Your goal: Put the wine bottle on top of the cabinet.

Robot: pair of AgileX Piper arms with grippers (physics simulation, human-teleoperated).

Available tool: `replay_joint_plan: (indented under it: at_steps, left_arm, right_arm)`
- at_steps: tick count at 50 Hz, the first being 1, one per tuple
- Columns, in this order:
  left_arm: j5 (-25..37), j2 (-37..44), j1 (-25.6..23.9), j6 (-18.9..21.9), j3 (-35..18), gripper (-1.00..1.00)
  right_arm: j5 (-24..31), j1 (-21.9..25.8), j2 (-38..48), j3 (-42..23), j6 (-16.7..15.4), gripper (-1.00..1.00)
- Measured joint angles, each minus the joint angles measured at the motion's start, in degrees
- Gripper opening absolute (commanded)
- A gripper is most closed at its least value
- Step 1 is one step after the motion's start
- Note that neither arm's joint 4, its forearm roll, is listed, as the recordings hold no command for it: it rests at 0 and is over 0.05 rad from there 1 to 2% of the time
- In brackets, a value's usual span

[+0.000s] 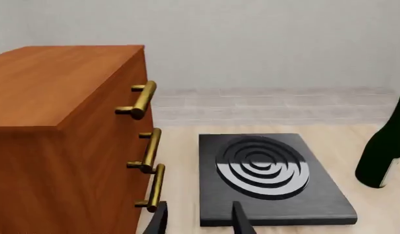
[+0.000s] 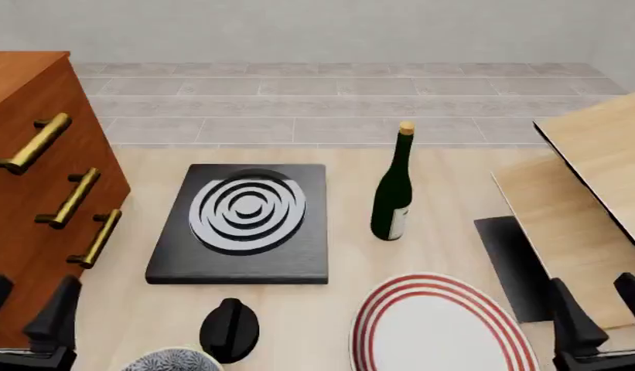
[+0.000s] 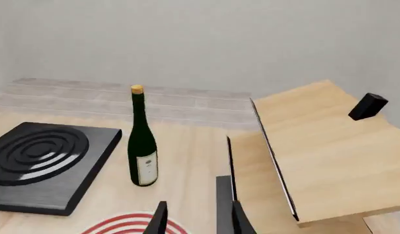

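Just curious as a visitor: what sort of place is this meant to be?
Probably a simulated kitchen or dining table: a black hob plate with ring burner, a red-striped plate and a wine bottle sit on pale wood, beside a wooden cabinet.

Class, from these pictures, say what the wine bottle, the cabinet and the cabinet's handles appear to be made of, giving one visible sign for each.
Wine bottle: apparently dark green glass, glossy with highlights; tan cork-like stopper, white paper-like label.
Cabinet: reddish-brown wood, judging by faint grain, satin finish.
Handles: probably brass, a golden metallic sheen.
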Motion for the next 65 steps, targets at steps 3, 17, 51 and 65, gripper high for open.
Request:
replay_joint_plan:
  at_steps: [3,17,51,65]
  left_arm:
    - [-0.58,-0.6,0.04,-0.23,0.73,1.0]
    - [-0.8,-0.14,-1.12,-1.45,-0.54,1.0]
    - [10.08,6.85,-18.0,-4.05,-20.03,1.0]
    - [6.2,17.5,-25.76,-4.2,-25.42,1.0]
  right_arm:
    - [-0.83,-0.77,-0.73,0.77,0.92,1.0]
    - [-2.96,-2.42,-1.63,2.51,3.08,1.0]
    - [-2.8,-3.49,-2.66,3.01,3.71,1.0]
    - [-2.93,-3.28,-2.66,2.97,3.46,1.0]
